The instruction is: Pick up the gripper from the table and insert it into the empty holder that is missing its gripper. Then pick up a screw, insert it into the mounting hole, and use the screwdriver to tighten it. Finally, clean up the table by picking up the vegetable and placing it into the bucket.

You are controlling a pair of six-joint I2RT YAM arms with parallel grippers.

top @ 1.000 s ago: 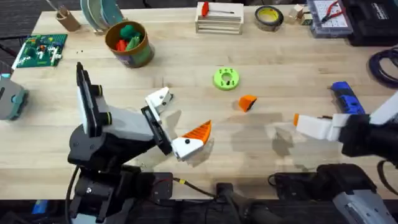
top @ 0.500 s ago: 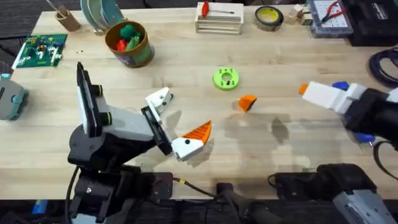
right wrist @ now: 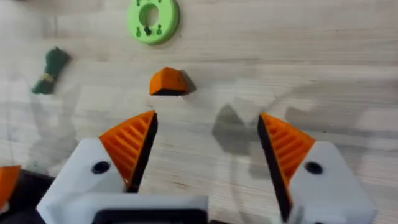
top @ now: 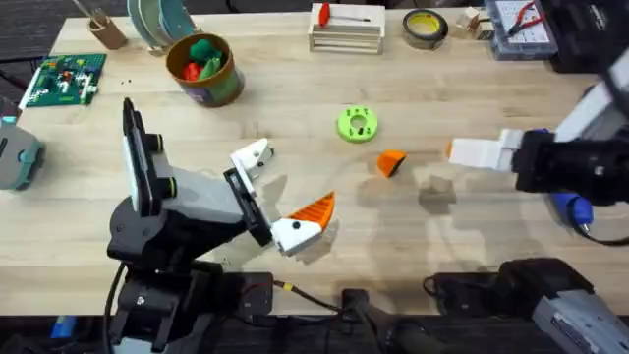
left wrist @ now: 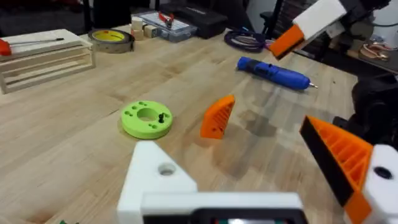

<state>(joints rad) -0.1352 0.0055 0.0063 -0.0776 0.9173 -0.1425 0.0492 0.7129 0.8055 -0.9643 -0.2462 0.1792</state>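
My right gripper point(right wrist: 205, 152) hangs wide open, empty, the orange wedge point(right wrist: 166, 81) lying just beyond its fingertips.

My left gripper point(top: 285, 192) is spread too, holding nothing.

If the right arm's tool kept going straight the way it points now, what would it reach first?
Most likely the orange wedge. The right tool is open and aimed across the table with that wedge just ahead, slightly off centre. The green disc lies beyond. Its height above the wood is unclear, so it might pass over.
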